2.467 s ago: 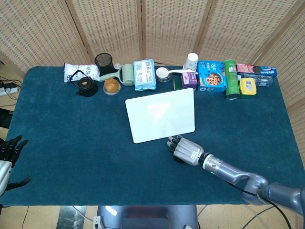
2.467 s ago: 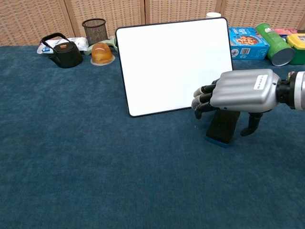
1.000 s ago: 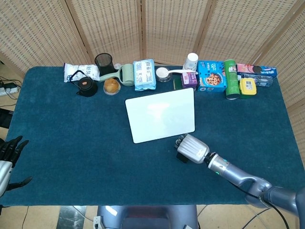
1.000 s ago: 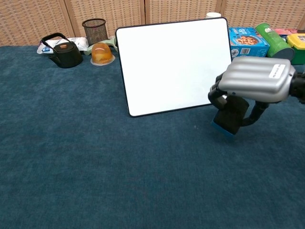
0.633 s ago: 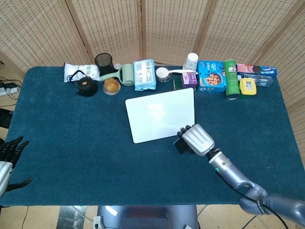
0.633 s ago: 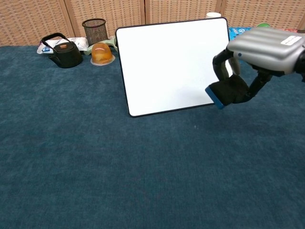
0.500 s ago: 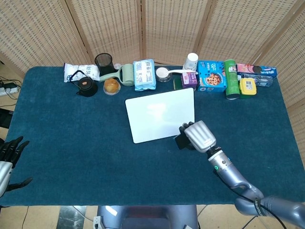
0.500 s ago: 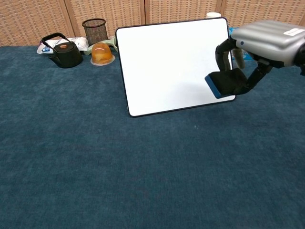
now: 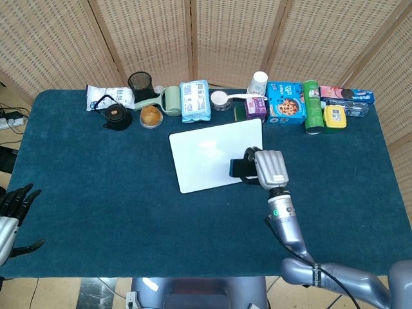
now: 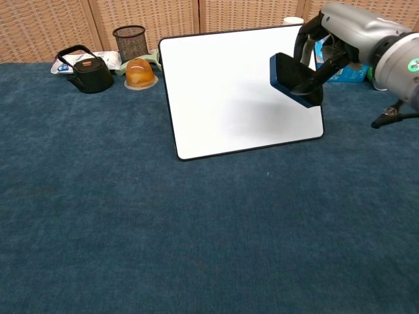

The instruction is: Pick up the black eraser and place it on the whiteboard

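Note:
My right hand [image 9: 267, 168] [image 10: 340, 36] grips the black eraser [image 9: 239, 169] [image 10: 292, 80], a dark block with a blue edge. It hangs in the air over the right part of the whiteboard [image 9: 212, 158] [image 10: 229, 91], which lies flat on the blue tablecloth. A soft shadow of the eraser falls on the board below it. My left hand [image 9: 13, 206] rests at the table's left front edge with its fingers spread, holding nothing.
A row of items lines the table's back edge: a black teapot [image 9: 116, 116] [image 10: 86, 70], mesh cup [image 9: 140, 82], orange jelly cup [image 10: 139, 72], blue snack box [image 9: 286, 103], green can [image 9: 313, 106], white bottle [image 9: 257, 82].
My right hand closed on the eraser beside the board, lifted it off the cloth and carried it up and left over the whiteboard. The left hand stayed put.

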Robot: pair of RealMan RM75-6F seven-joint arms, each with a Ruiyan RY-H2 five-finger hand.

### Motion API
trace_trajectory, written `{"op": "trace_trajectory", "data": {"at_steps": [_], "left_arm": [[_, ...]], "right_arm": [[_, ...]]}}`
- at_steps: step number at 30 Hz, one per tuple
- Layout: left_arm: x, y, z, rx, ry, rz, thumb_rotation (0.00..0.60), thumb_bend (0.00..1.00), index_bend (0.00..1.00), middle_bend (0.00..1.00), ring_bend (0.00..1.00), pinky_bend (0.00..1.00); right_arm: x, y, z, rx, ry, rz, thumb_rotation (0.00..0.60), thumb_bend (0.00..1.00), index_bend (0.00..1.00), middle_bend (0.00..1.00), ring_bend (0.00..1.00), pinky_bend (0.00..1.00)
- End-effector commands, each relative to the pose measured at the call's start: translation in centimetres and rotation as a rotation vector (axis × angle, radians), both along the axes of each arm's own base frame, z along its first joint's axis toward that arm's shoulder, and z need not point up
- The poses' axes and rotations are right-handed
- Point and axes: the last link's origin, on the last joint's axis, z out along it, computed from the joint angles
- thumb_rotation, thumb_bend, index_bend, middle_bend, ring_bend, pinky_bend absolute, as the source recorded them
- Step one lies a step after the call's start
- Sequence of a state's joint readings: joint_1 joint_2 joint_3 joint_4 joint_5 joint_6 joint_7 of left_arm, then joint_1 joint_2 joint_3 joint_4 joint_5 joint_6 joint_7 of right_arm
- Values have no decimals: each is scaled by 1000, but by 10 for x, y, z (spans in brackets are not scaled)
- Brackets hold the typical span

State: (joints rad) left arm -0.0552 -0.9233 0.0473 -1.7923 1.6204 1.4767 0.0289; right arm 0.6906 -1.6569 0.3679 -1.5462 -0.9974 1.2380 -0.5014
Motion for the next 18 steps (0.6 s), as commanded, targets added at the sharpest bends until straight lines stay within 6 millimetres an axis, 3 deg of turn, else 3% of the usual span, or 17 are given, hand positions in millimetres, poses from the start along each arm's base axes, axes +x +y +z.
{"op": "trace_trajectory", "data": {"at_steps": [1,11,18], "left_arm": [[0,0,1,-1,-2,-1,600,72,0,0,0,51],[-2,-1,7,5,-24,-9,600,73,0,0,0,51],[-2,-1,7,1,-28,-12,600,72,0,0,0,51]], "right_arm": [[14,-9,-4,-50,-37,-89,600,385,647,767,753,908],[25,-28,2,-131,-77,-258,600,436,657,804,799,958],[32,-29,-1,-169,-91,-262,600,436,658,805,809,962]]}}
